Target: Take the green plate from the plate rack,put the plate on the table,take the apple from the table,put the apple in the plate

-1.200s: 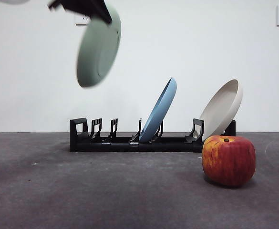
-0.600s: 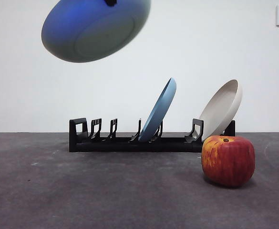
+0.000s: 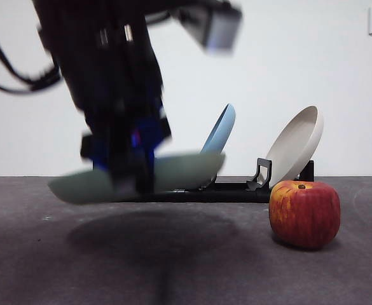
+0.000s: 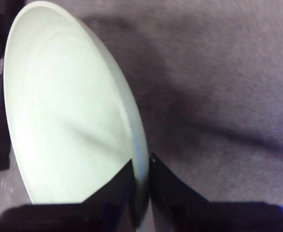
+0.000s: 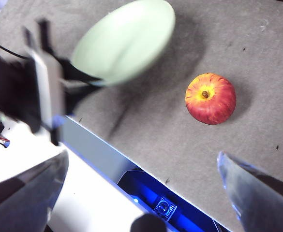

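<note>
The left end effector (image 4: 142,193) is clamped on the rim of the green plate (image 3: 179,171), one jaw on each face, and the plate hangs below it nearly level, just above the worktop (image 3: 186,260) with a shadow spread underneath. What remains, as I judge it, is a short drop straight down from the end effector: the plate's wide face already lies close to parallel with the worktop. The plate is matte, pale sage, shallow and round. Behind it the plate rack (image 3: 236,189), black slotted plastic, holds a blue plate (image 3: 222,130) and a beige plate (image 3: 297,143), both leaning. The apple (image 5: 210,98), glossy red with yellow streaks, sits on the worktop beside the plate, well clear, and nearer the right end effector (image 5: 141,193), which waits high above with jaws wide apart.
</note>
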